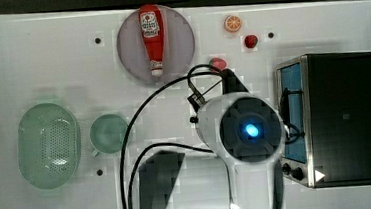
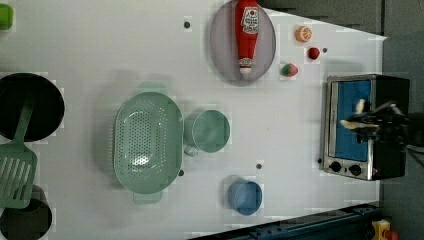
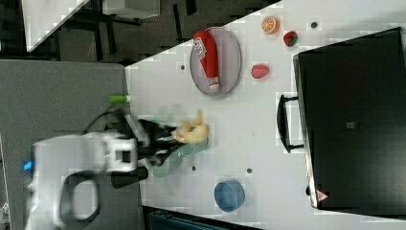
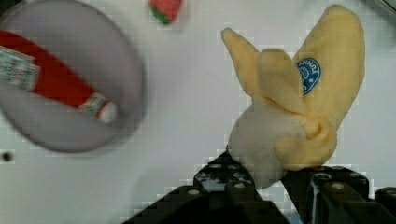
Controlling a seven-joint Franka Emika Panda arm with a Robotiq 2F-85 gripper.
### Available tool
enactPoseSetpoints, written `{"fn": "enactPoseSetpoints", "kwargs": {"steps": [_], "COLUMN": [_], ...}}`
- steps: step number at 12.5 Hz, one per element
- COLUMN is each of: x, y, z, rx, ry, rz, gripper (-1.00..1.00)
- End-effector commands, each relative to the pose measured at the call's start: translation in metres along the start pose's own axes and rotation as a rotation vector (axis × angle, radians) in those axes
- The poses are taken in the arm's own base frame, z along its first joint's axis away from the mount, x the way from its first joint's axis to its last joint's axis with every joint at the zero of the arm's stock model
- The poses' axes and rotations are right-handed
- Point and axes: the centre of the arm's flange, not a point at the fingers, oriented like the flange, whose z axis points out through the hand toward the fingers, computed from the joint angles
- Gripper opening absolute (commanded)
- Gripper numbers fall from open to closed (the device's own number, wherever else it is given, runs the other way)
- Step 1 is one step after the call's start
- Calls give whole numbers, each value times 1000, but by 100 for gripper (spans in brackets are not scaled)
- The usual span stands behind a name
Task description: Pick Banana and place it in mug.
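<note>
A peeled, pale yellow banana [image 4: 299,107] with a blue sticker is pinched at its lower end by my gripper [image 4: 268,175]. The black jaws are closed on it. In the right view the banana [image 3: 193,130] hangs in the gripper [image 3: 174,136] above the white table. In the left view the banana [image 2: 357,116] shows pale in front of the oven. The mint-green mug [image 1: 108,133] stands upright beside the colander, well to the top view's left of my arm [image 1: 248,129]. The left view shows the mug [image 2: 211,131] with nothing in it.
A ketchup bottle [image 1: 152,37] lies on a grey plate [image 1: 178,40]. Also in view are a green colander [image 1: 49,145], a toaster oven [image 1: 345,117], an orange slice [image 1: 233,23], a strawberry [image 1: 251,41], a blue cup [image 2: 245,196], and a black pan [image 2: 30,106] with a spatula [image 2: 15,175].
</note>
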Motion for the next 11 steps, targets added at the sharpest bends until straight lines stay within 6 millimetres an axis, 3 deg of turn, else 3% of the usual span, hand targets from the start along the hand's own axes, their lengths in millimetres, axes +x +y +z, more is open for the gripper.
{"fn": "enactPoseSetpoints", "kwargs": {"steps": [1,4,9,11], "x": [-24,-75,-178,-210], "y": [-11,-38,-90,-106], "z": [17,2,26,43], "rx": [-80,-85,-88,-76], "ry": [-26,4,-30,-38], "rz": [-49,-46,-53,-19], "gripper": [-46,-46,-46,-46]}}
